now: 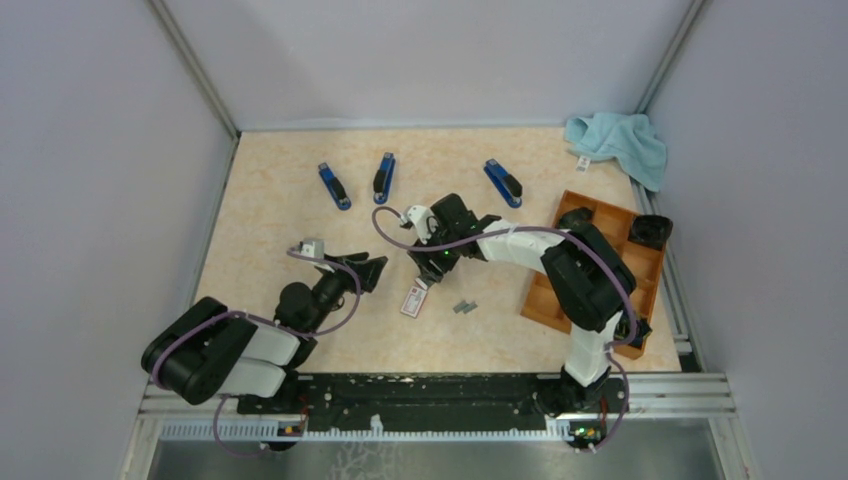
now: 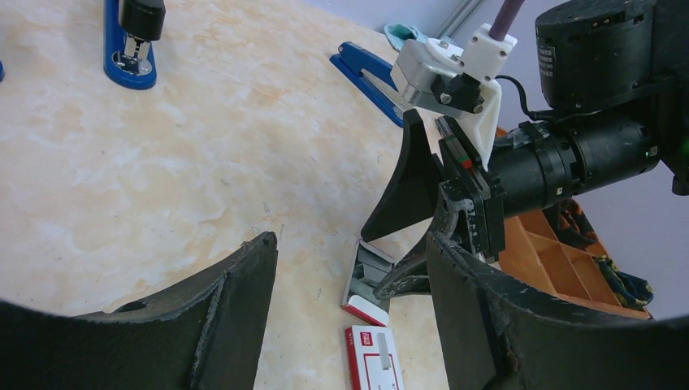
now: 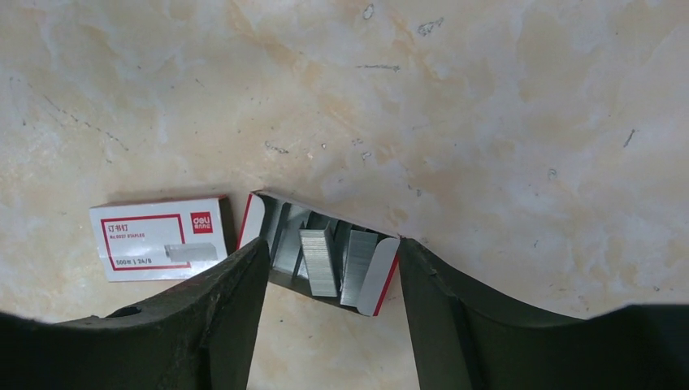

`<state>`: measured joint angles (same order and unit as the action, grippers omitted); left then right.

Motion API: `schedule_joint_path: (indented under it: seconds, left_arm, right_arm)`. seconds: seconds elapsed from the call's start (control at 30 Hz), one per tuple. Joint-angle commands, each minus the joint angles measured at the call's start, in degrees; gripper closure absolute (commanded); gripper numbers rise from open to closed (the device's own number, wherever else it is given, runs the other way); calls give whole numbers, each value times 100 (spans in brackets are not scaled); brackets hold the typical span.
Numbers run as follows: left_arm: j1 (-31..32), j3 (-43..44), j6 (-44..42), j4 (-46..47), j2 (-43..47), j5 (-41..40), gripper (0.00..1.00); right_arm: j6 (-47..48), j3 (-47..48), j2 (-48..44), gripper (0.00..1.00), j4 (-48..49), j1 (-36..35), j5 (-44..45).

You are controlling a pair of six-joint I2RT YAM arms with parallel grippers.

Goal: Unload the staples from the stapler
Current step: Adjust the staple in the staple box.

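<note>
Three blue staplers lie across the far side of the table: left (image 1: pixel 334 185), middle (image 1: pixel 384 177), right (image 1: pixel 504 183). Neither gripper is at any of them. My right gripper (image 3: pixel 331 244) is open and hangs low over an open white box tray (image 3: pixel 370 280). Its fingers straddle the tray, which holds grey strips of staples (image 3: pixel 321 260). The box's sleeve (image 3: pixel 158 237), with its red label, lies beside the tray. Two loose staple strips (image 1: pixel 464 307) rest on the table to the right of the box. My left gripper (image 2: pixel 349 244) is open and empty, just left of the box.
An orange wooden organiser (image 1: pixel 545 300) with compartments stands at the right, under the right arm. A light blue cloth (image 1: pixel 620 140) lies in the far right corner. Grey walls close in the table on three sides.
</note>
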<state>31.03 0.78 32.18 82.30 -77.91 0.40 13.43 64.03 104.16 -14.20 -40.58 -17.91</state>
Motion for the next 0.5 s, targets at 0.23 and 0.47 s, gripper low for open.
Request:
schedule_joint_path:
  seconds: [0.23, 0.47]
  left_arm:
    - [-26, -383, 54, 398, -51, 4, 27]
    - [-26, -401, 51, 426, -48, 4, 27]
  right_arm:
    - [-124, 272, 104, 43, 114, 109, -41]
    - [-91, 276, 118, 43, 114, 120, 13]
